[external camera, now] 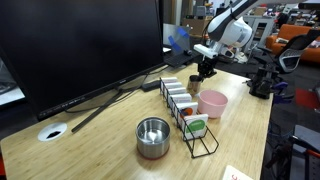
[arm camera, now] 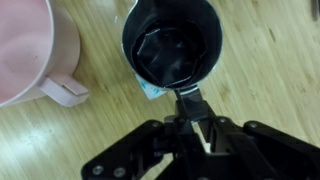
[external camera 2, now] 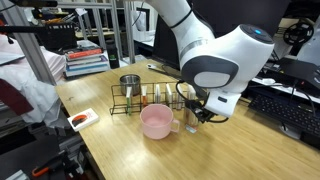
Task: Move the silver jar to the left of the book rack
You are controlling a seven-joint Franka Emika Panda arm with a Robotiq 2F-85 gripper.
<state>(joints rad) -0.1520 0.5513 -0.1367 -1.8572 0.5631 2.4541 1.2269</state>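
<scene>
Two metal vessels stand on the wooden surface (external camera: 100, 145). One, a metal cup (external camera: 153, 137), sits at one end of the wire book rack (external camera: 210, 142). The other, which I judge to be the silver jar (arm camera: 175, 45), is directly under my end effector (arm camera: 195, 108), just beside a pink cup (arm camera: 25, 45) near the rack's opposite end. My fingers look drawn close together at the jar's near rim; they clamp the jar. The jar is open-topped and dark inside. It is probably stiff, light and slick, so pinching the handle seems the best hold. A pale blue scrap shows by its rim; no writing is readable.
</scene>
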